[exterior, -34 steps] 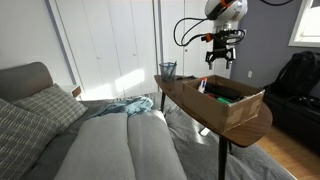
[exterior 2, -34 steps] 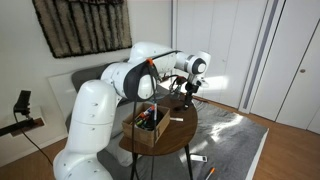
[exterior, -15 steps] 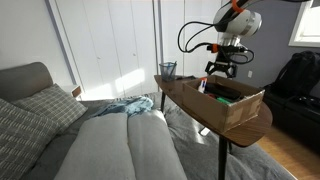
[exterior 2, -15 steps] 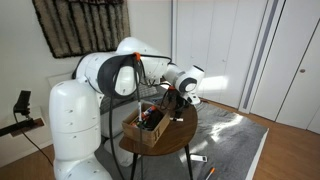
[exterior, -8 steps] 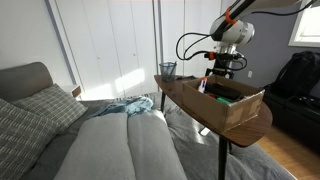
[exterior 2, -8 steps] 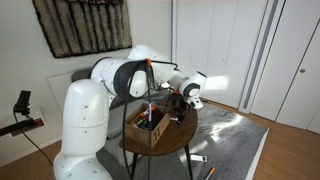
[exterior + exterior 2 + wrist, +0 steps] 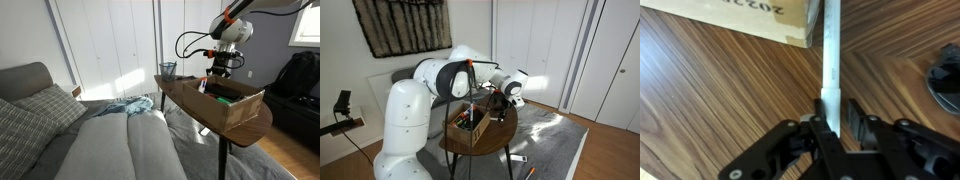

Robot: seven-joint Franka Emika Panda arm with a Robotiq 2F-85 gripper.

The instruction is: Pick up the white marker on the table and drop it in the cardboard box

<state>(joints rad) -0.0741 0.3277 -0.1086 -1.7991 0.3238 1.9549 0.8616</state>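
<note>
In the wrist view the white marker (image 7: 830, 50) lies on the dark-brown table (image 7: 710, 90), running away from me past a corner of the cardboard box (image 7: 740, 15). My gripper (image 7: 837, 103) is down at the table with its black fingers (image 7: 857, 115) drawn in close on both sides of the marker's near end. The marker still rests on the wood. In both exterior views the gripper (image 7: 217, 76) (image 7: 502, 108) hangs low over the table (image 7: 190, 102) just beside the box (image 7: 238, 105) (image 7: 468, 130).
A small dark mesh bin (image 7: 167, 70) stands at the table's far end and a glossy black object shows at the wrist view's right edge (image 7: 945, 85). The box holds dark and green items (image 7: 222, 98). A grey sofa (image 7: 100, 145) lies beside the table.
The arm has come down beside the box to the tabletop. Over the last second the jaws went from wide open to closed in round the marker.
</note>
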